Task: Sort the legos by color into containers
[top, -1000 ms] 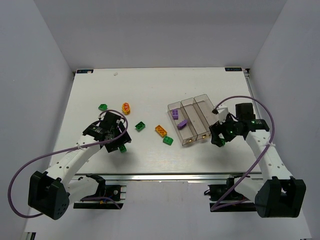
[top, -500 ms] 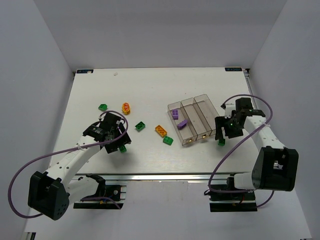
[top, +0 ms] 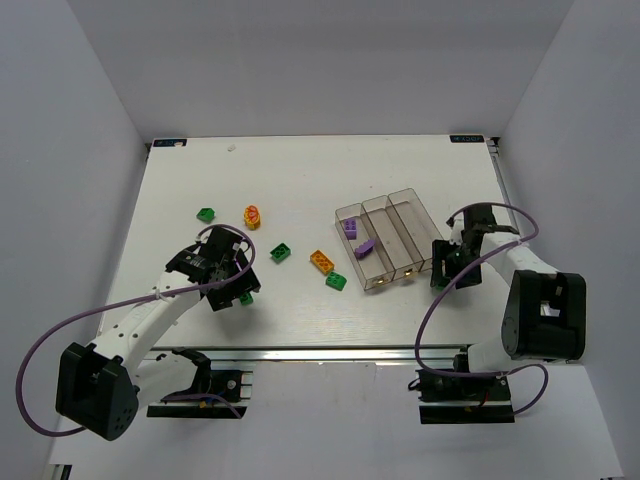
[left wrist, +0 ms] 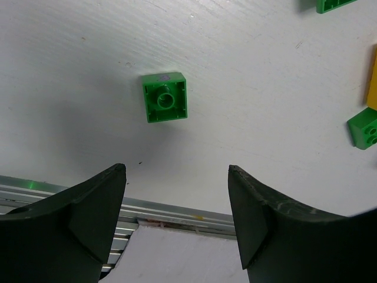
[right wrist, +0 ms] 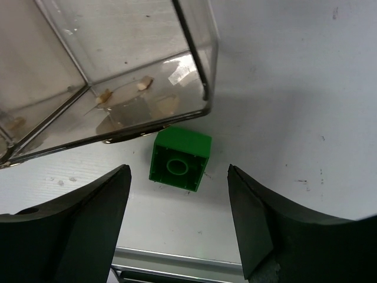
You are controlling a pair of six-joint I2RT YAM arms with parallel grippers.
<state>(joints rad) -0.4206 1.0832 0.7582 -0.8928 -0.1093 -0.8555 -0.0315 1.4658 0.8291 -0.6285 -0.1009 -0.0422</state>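
Note:
Three joined clear bins (top: pixel 398 225) stand right of centre; the left one holds two purple bricks (top: pixel 349 227). My right gripper (top: pixel 443 272) is open just off the bins' near right corner. In the right wrist view it (right wrist: pixel 177 167) hangs over an upturned green brick (right wrist: pixel 179 160) lying against the bin wall (right wrist: pixel 194 65). My left gripper (top: pixel 232 288) is open beside another upturned green brick (top: pixel 245 298), which lies ahead of the fingers in the left wrist view (left wrist: pixel 165 97). That gripper (left wrist: pixel 177 168) holds nothing.
Loose on the table are a green brick (top: pixel 206 214), an orange-yellow one (top: pixel 252 216), a green one (top: pixel 281 253), an orange one (top: pixel 321 261) and a green one (top: pixel 336 281). The table's near edge rail (left wrist: pixel 177 209) lies closer to me than my left fingers.
My right gripper has turned and swung in toward the bins' near right corner, over the green brick. The left arm has hardly moved.

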